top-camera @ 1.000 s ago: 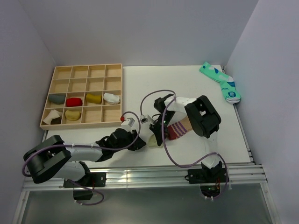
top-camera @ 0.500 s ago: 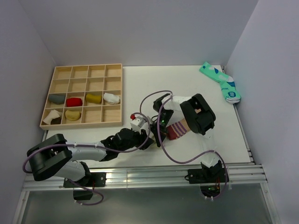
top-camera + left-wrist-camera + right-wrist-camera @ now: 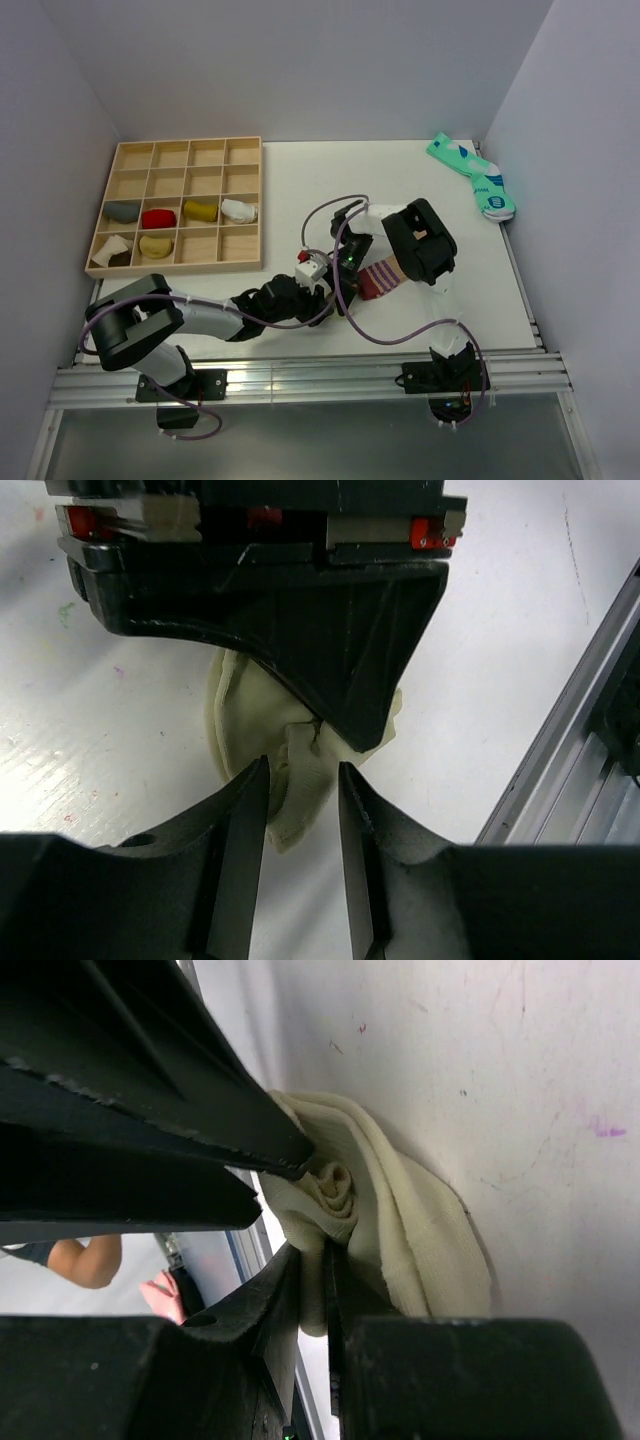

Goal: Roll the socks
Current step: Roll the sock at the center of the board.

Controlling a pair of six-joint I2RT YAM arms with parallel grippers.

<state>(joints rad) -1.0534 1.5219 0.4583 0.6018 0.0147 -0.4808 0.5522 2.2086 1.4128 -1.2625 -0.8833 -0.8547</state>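
The pale olive-green sock [image 3: 240, 710] lies bunched on the white table, partly rolled into a coil [image 3: 335, 1185]. My right gripper [image 3: 315, 1250] is shut on a fold of this sock at its near edge. My left gripper [image 3: 302, 766] is open, its two fingers straddling the sock's lower edge right below the right gripper's black fingers [image 3: 340, 650]. In the top view both grippers meet at the table's front middle, the left gripper [image 3: 318, 292] beside the right gripper [image 3: 338, 285], hiding the pale sock. The tan sock with maroon striped cuff [image 3: 382, 276] lies just right of them.
A wooden compartment tray [image 3: 178, 264] with several rolled socks stands at the left. A teal and white sock pair [image 3: 470, 175] lies at the far right corner. The metal rail [image 3: 560, 750] of the table's front edge runs close to the sock.
My left arm has reached to the right, bringing its gripper up against the right gripper at the pale sock. The right arm has barely shifted.
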